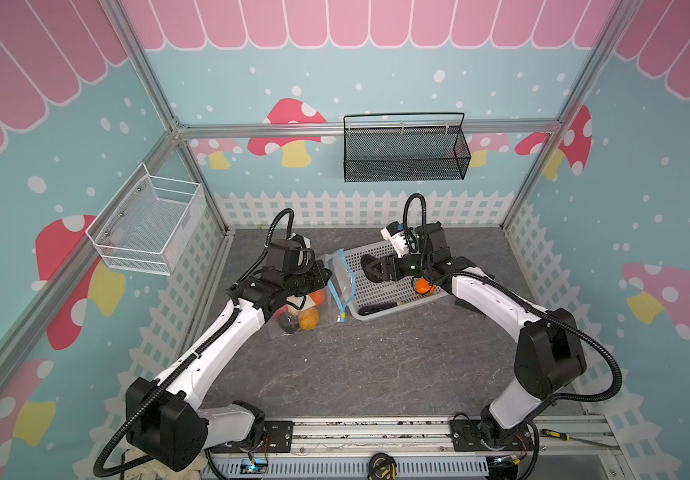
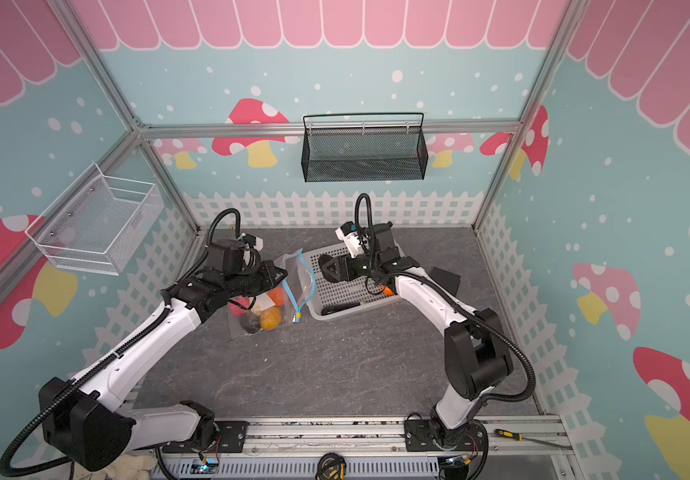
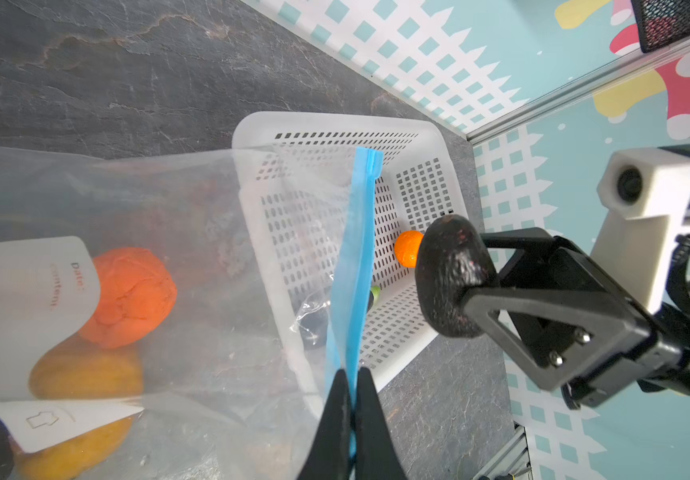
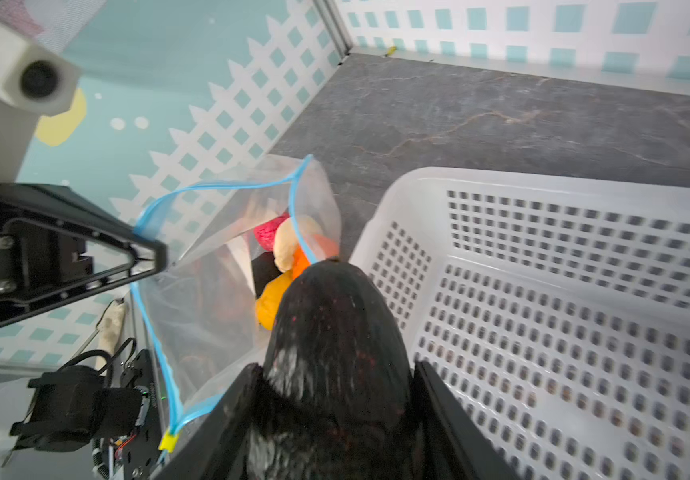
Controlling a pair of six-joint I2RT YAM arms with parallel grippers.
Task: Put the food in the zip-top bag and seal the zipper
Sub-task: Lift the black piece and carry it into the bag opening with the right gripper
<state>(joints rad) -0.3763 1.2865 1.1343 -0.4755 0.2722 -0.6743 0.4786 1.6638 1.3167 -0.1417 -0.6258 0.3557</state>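
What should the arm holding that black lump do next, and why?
Probably ease the right gripper forward so the black lump goes into the bag. The left gripper pinches the blue strip, holding the mouth open. The lump hangs just short of that mouth, over the basket.

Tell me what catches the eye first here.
The right tool grips a black lumpy toy food above the white perforated plastic basket, aimed at the mouth of the clear crinkly zip-top bag. The left tool pinches that bag's light-blue zipper strip, holding it open; colourful toy foods lie inside.
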